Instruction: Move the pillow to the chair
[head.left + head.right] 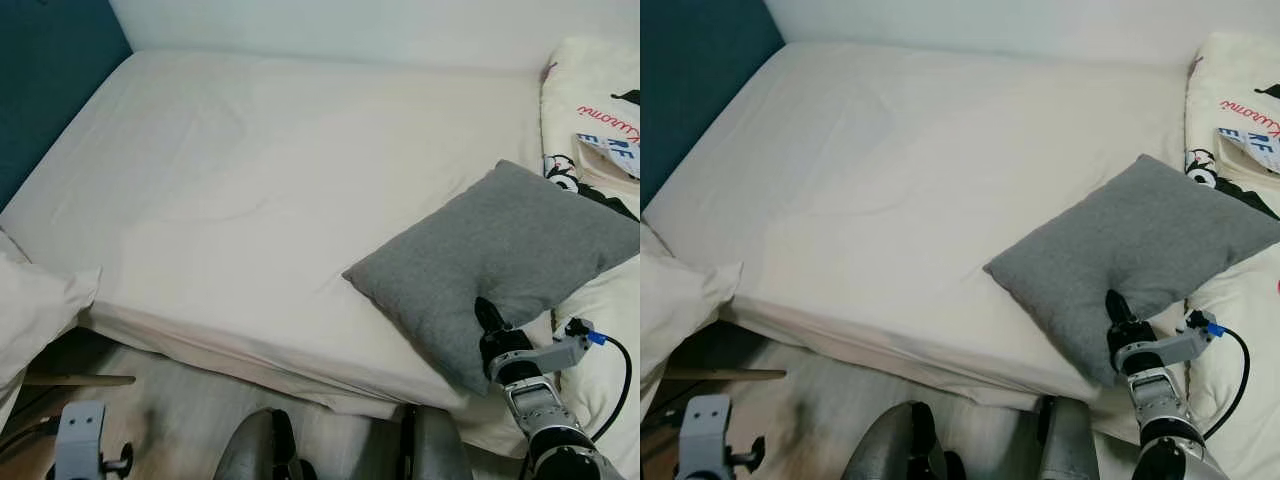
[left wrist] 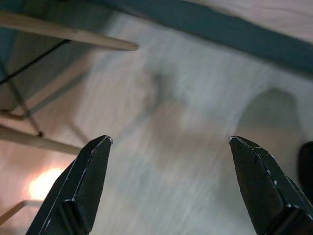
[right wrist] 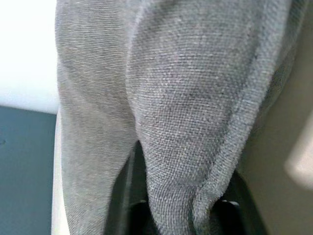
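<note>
Right gripper [image 1: 487,318]: jaws clamped on the near corner of the grey pillow [image 1: 500,265], fabric bunched between them.
Pillow: lies at the bed's [image 1: 270,190] right side, its far edge against a printed duvet [image 1: 600,120].
Left gripper [image 2: 168,188]: jaws wide, empty, hanging over the floor [image 2: 186,142].

one grey pillow [image 1: 500,265], one bed [image 1: 250,180], one printed duvet [image 1: 600,110], two tools: left [image 2: 168,188], right [image 1: 487,318].

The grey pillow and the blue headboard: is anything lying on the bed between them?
No. In the left eye view, only bare cream sheet stretches from the grey pillow, gripped by the right gripper, to the blue headboard.
</note>
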Robot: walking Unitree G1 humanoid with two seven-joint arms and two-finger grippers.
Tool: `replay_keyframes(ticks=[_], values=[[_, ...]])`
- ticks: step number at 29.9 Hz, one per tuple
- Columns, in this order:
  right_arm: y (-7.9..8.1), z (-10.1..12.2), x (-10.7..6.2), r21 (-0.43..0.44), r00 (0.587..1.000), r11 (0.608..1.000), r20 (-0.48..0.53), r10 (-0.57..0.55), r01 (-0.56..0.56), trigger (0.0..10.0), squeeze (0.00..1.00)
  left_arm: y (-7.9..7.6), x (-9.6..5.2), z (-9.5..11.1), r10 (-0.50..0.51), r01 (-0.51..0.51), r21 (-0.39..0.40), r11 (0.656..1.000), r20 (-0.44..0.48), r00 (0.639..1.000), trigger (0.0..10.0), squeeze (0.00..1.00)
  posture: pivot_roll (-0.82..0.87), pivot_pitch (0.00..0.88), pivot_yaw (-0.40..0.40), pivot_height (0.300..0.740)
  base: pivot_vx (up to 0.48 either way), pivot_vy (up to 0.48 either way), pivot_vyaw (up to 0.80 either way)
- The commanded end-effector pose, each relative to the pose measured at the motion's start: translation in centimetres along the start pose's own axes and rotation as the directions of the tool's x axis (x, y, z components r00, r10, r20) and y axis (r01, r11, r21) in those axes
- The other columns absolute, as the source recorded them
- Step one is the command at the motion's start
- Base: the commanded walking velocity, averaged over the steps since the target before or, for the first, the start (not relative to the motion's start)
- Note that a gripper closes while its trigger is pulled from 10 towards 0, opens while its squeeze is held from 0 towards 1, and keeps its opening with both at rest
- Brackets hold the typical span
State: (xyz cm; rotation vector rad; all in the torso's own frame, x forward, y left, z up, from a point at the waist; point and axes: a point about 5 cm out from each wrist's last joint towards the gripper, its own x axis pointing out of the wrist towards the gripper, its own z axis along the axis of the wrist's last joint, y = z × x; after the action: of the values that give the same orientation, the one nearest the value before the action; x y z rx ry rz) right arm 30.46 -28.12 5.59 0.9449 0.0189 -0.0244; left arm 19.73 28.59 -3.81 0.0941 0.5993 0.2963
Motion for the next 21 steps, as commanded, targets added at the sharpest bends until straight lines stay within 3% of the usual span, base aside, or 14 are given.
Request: replay_keyframes(ticks=[1, 7, 10, 12, 13, 14, 17, 19, 21], values=[[0.6, -1.2, 0.4, -0.011, 0.998, 1.000, -0.060, 0.027, -0.028, 0.0, 0.00, -0.1, -0.5, -1.5, 0.006, -0.006, 0.002, 1.000, -0.052, 0.999, 10.0, 0.00, 0.11, 0.265, 0.093, 0.605, 0.000, 0.000, 0.00], [1.8, 0.1, 1.2, -0.080, 0.995, 0.992, -0.047, 0.093, -0.097, 0.0, 0.00, -2.0, 0.0, -0.6, -0.016, 0.015, -0.036, 0.999, -0.036, 0.999, 10.0, 0.00, 0.07, 0.207, 0.056, 0.605, 0.000, 0.000, 0.00], [4.4, 1.6, 2.9, -0.163, 0.978, 0.964, -0.023, 0.207, -0.208, 0.0, 0.00, -3.8, 0.3, -0.3, -0.031, 0.029, -0.058, 0.998, -0.043, 0.999, 10.0, 0.00, 0.04, 0.154, 0.033, 0.605, 0.000, 0.000, 0.00], [4.4, 1.6, 2.9, -0.163, 0.978, 0.964, -0.023, 0.207, -0.208, 0.0, 0.00, -3.8, 0.3, -0.3, -0.031, 0.029, -0.058, 0.998, -0.043, 0.999, 10.0, 0.00, 0.04, 0.154, 0.033, 0.605, 0.000, 0.000, 0.00], [5.6, 2.2, 3.5, -0.182, 0.965, 0.949, -0.010, 0.261, -0.258, 0.0, 0.00, -4.3, 0.4, -0.2, -0.034, 0.031, -0.063, 0.998, -0.051, 0.998, 10.0, 0.00, 0.03, 0.139, 0.022, 0.605, 0.000, 0.000, 0.00], [5.6, 2.2, 3.5, -0.182, 0.965, 0.949, -0.010, 0.261, -0.258, 0.0, 0.00, -4.3, 0.4, -0.2, -0.034, 0.031, -0.063, 0.998, -0.051, 0.998, 10.0, 0.00, 0.03, 0.139, 0.022, 0.605, 0.000, 0.000, 0.00], [10.7, 3.5, 5.2, -0.240, 0.869, 0.841, -0.026, 0.494, -0.485, 0.0, 0.00, -5.6, 1.0, 0.8, -0.037, 0.030, -0.117, 0.993, -0.058, 0.998, 10.0, 0.00, 0.01, 0.108, -0.014, 0.615, 0.000, 0.000, 0.00], [10.7, 3.5, 5.2, -0.240, 0.869, 0.841, -0.026, 0.494, -0.485, 0.0, 0.00, -5.6, 1.0, 0.8, -0.037, 0.030, -0.117, 0.993, -0.058, 0.998, 10.0, 0.00, 0.01, 0.108, -0.014, 0.615, 0.000, 0.000, 0.00], [12.7, 4.2, 5.5, -0.256, 0.820, 0.789, -0.030, 0.571, -0.559, 0.0, 0.00, -6.2, 1.2, 1.3, -0.036, 0.028, -0.121, 0.992, -0.063, 0.997, 10.0, 0.00, 0.01, 0.099, -0.025, 0.625, 0.000, 0.000, 0.00]])
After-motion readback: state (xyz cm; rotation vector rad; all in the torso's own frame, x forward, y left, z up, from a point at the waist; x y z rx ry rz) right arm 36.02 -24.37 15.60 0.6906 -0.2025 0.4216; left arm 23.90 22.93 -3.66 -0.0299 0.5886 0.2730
